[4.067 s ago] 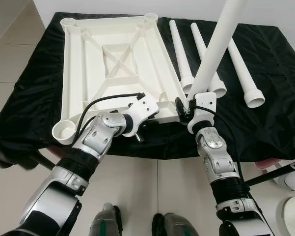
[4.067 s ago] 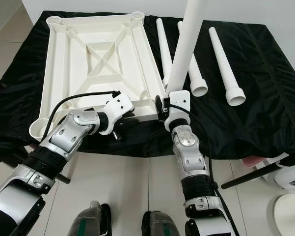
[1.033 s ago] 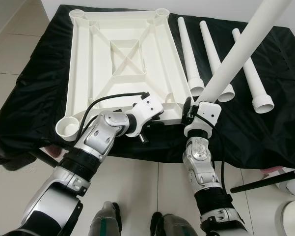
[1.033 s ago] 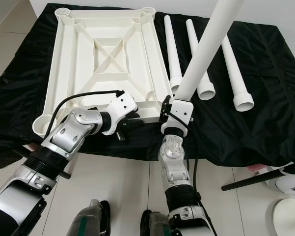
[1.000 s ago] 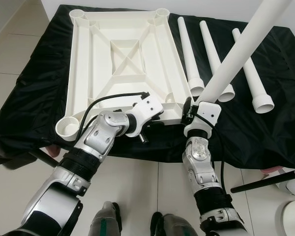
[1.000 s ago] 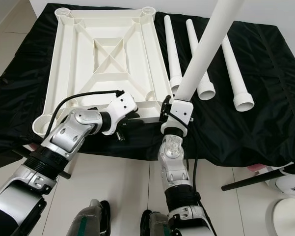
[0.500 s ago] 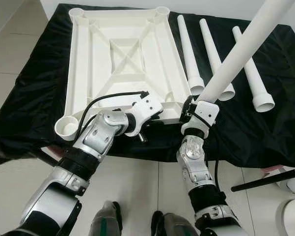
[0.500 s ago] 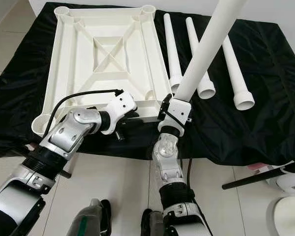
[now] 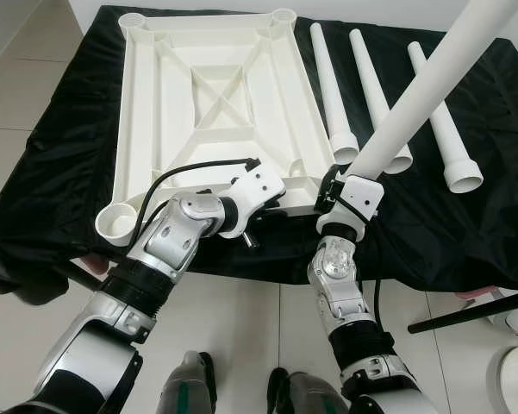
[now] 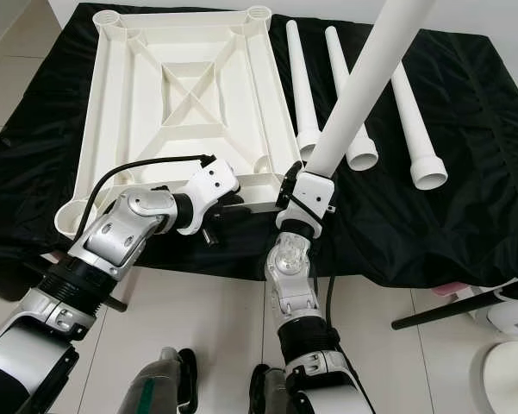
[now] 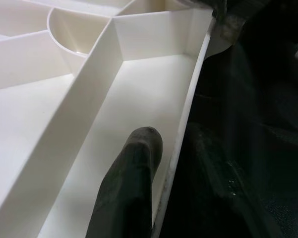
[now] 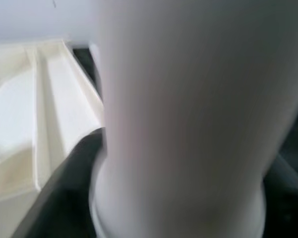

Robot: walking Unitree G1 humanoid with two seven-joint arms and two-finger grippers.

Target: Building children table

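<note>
The white tabletop (image 9: 215, 95) lies upside down on a black cloth, ribs up, with a round socket (image 9: 114, 226) at its near left corner. My left gripper (image 11: 163, 198) is shut on the tabletop's near rim; one finger (image 11: 129, 188) lies inside the rim channel. Beside the tabletop's near right corner, my right gripper (image 9: 336, 188) is shut on the thick end of a white leg (image 9: 422, 95), which slants up and to the right. In the right wrist view the leg (image 12: 188, 124) sits between the fingers (image 12: 69, 188).
Three loose white legs (image 9: 327, 86) (image 9: 375, 95) (image 9: 439, 112) lie side by side on the black cloth (image 9: 60, 155) right of the tabletop. A black rod (image 9: 465, 315) and a white round base (image 9: 517, 379) stand on the tiled floor at the right.
My right forearm has swung a little to the left under the held leg, which has tilted further right than four seconds ago. The left gripper keeps its hold on the rim.
</note>
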